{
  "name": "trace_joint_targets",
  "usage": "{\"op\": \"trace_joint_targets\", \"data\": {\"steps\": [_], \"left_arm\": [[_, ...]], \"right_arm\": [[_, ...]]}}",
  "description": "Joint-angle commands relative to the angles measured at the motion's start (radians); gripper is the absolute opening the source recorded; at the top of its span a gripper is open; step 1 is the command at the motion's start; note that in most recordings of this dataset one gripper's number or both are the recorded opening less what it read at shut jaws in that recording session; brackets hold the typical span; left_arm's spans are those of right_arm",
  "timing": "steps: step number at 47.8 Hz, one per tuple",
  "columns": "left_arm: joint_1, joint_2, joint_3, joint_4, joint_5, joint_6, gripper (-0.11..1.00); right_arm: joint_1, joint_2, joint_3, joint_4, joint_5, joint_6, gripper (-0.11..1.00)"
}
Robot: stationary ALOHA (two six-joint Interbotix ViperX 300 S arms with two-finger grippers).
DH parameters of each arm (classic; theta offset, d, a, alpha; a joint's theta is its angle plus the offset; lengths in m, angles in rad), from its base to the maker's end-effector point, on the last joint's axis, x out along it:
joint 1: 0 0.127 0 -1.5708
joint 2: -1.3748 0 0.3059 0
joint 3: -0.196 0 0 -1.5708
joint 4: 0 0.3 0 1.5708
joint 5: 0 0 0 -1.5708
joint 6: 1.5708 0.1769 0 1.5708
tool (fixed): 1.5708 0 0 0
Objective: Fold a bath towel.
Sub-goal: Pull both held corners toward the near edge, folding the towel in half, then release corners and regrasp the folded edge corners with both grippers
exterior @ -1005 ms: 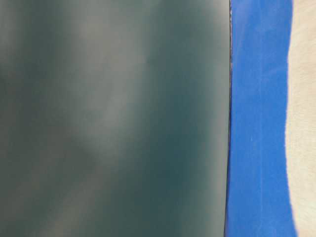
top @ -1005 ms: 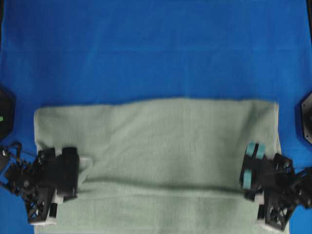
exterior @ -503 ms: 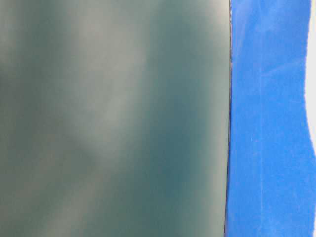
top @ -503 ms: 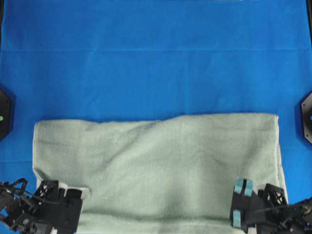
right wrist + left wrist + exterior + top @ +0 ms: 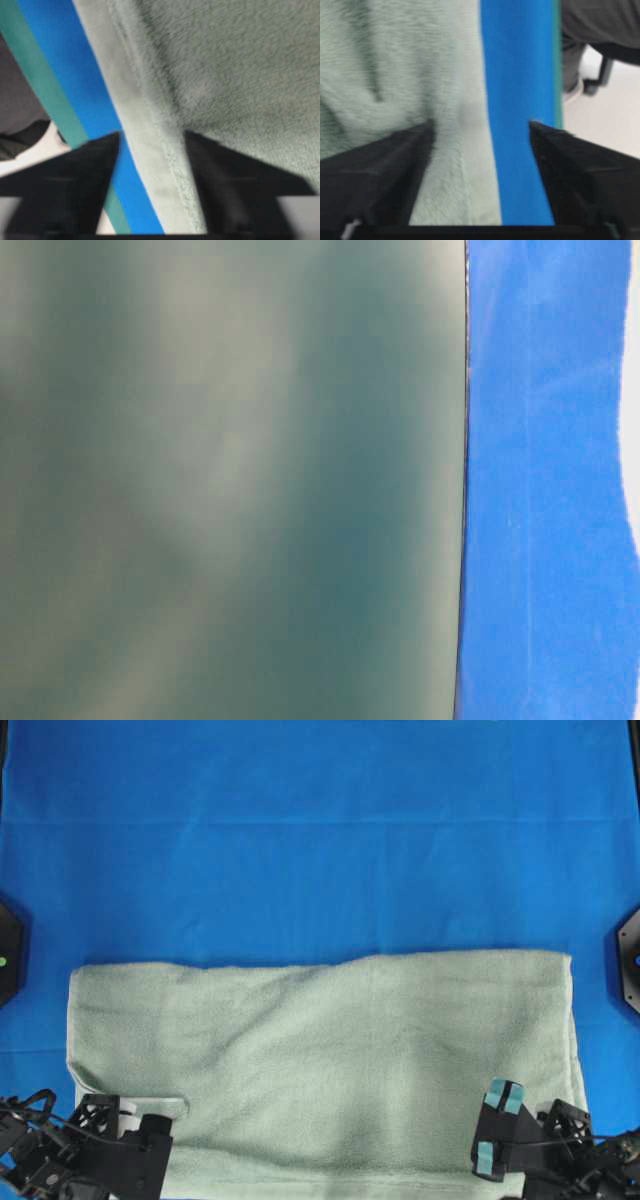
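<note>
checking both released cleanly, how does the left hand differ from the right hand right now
The left hand is plain black; the right hand has teal patches on its body. The left hand sits at the bath towel's near left corner, the right hand at its near right corner. In its wrist view the left hand spans towel edge and blue cloth; so does the right hand. Both are open, holding nothing.
</note>
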Motion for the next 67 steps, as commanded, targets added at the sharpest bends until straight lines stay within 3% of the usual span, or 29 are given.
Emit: {"op": "trace_joint_targets", "data": {"steps": [1, 7, 17, 25, 32, 38, 48, 67], "left_arm": [[-0.003, -0.071, -0.035, 0.002, 0.046, 0.006, 0.76], [0.0, -0.163, -0.041, 0.008, 0.161, 0.009, 0.69], [0.072, -0.341, 0.011, 0.043, 0.262, 0.031, 0.62], [0.267, -0.431, 0.121, 0.066, 0.235, 0.127, 0.62], [0.448, -0.42, 0.218, 0.066, 0.17, 0.225, 0.62], [0.541, -0.39, 0.291, 0.066, 0.08, 0.29, 0.62], [0.601, -0.305, 0.374, 0.064, -0.075, 0.327, 0.62], [0.632, -0.146, 0.376, 0.049, -0.104, 0.327, 0.59]], "right_arm": [[0.006, -0.051, -0.038, -0.023, 0.04, 0.0, 0.65], [0.005, -0.115, -0.066, -0.121, 0.138, 0.002, 0.58], [-0.052, -0.222, -0.031, -0.273, 0.365, 0.014, 0.59], [-0.207, -0.291, 0.083, -0.35, 0.403, 0.011, 0.59], [-0.364, -0.342, 0.232, -0.399, 0.272, -0.02, 0.59], [-0.497, -0.353, 0.337, -0.422, 0.11, -0.055, 0.59], [-0.652, -0.316, 0.446, -0.437, -0.083, -0.11, 0.59], [-0.655, -0.247, 0.482, -0.422, -0.173, -0.129, 0.58]]}}
